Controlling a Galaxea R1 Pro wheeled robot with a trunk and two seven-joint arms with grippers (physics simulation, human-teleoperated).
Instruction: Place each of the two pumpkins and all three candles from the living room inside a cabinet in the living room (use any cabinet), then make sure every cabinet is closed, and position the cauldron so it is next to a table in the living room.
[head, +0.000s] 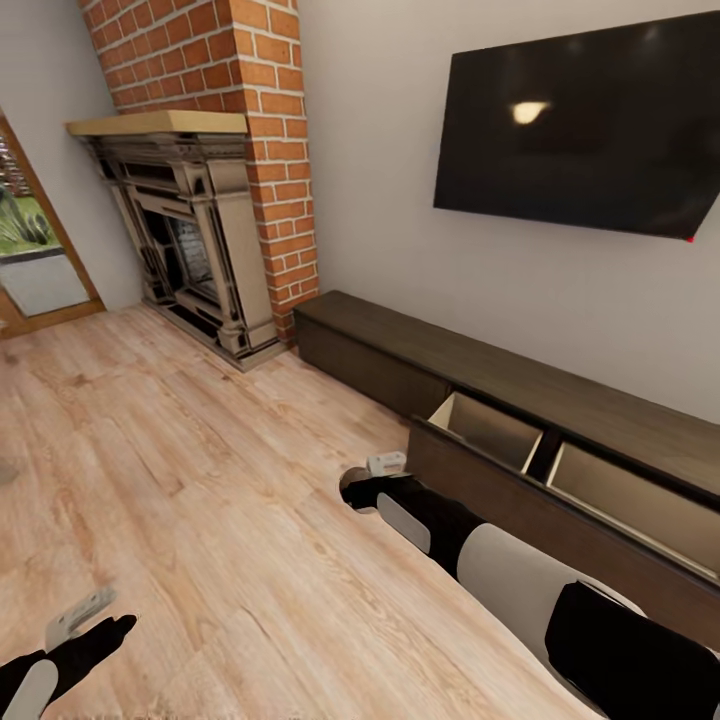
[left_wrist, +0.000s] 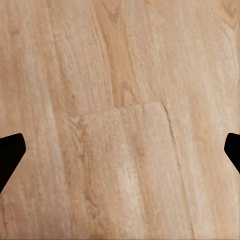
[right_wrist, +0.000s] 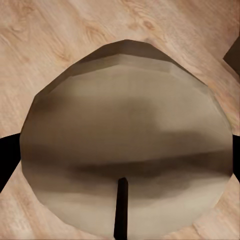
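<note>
Now | right claw (right_wrist: 120, 150) clamps candle (right_wrist: 125, 145) beside open cabinet (head: 520, 500) front edge | left claw (left_wrist: 120, 150) spread wide over bare floor (head: 180, 480)

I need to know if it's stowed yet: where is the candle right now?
The candle sits between the right gripper's fingers, held over the wood floor just in front of the open cabinet, not inside it.

**Arm and gripper pose**

The right arm (head: 520, 560) is extended forward and down, its gripper (head: 372, 482) closed around a candle (right_wrist: 125, 145). The left arm (head: 40, 665) is held low, and the left gripper (left_wrist: 120, 150) is seen with fingers (left_wrist: 10, 152) spread wide, nothing between them.
</note>
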